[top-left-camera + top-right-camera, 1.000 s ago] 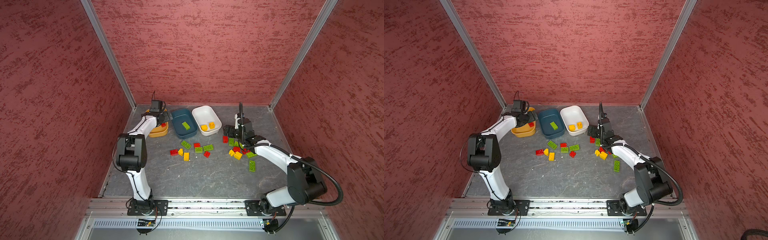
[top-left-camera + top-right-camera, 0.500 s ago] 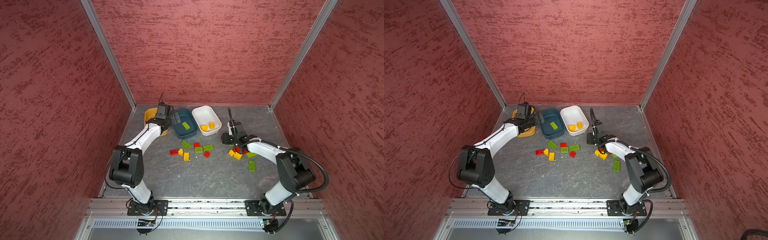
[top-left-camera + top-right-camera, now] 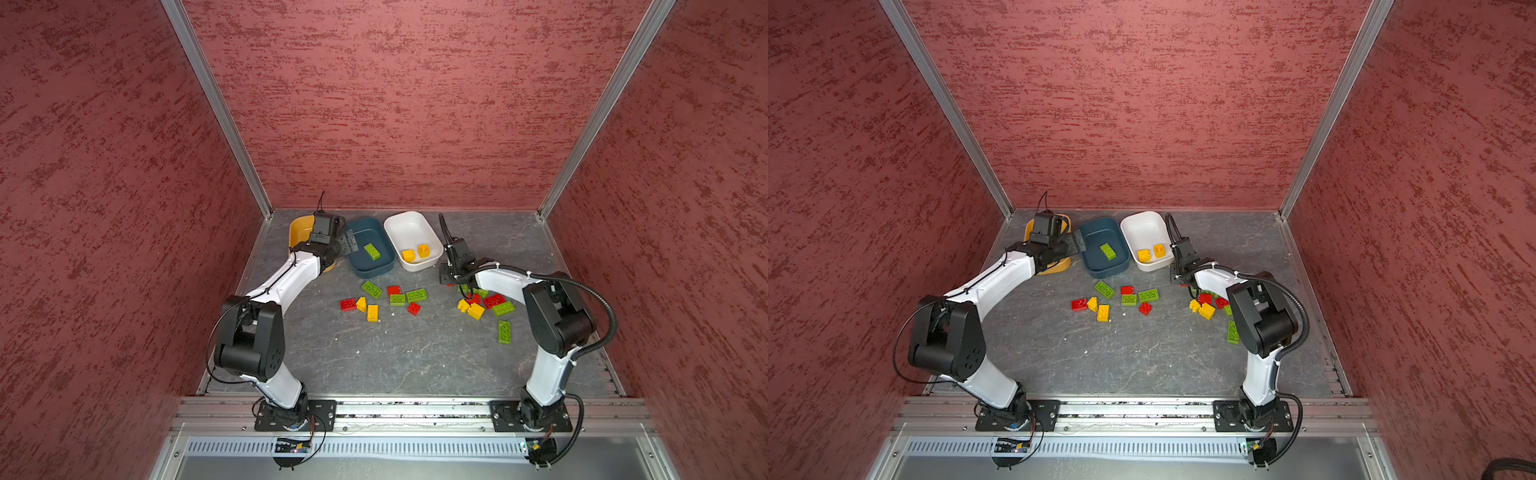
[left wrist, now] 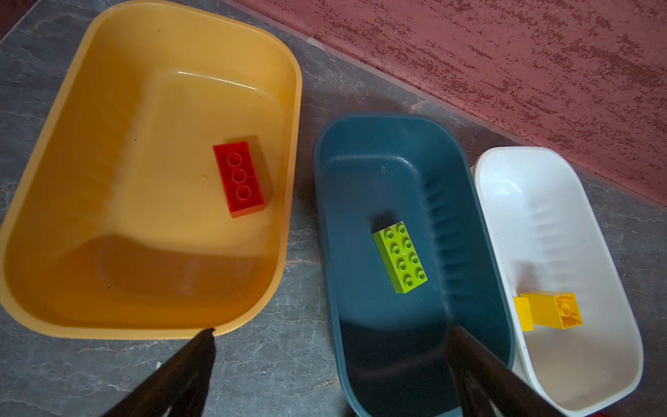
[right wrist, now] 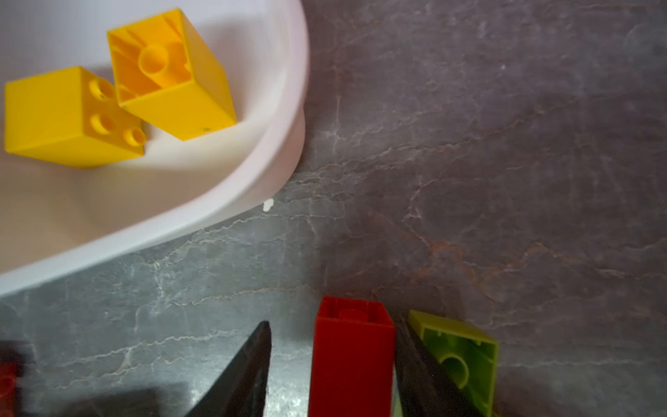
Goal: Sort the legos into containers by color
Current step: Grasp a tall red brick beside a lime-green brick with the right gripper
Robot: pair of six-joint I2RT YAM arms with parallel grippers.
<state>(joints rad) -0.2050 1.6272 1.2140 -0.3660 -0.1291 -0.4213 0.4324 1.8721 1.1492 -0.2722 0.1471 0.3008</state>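
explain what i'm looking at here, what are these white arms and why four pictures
Two robot arms stand on a table, sorting toy bricks by colour. Two pictures look down from above; the other two come from a camera on each wrist. The yellow tub holds a red brick, the blue tub a green one, the white tub two yellow ones. More lie loose. The left claw is open and empty. The right claw straddles a loose red brick, not gripped yet.

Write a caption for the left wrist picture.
Sorting begun: red brick in mustard tub, green brick in teal tub, two yellow bricks in white tub.
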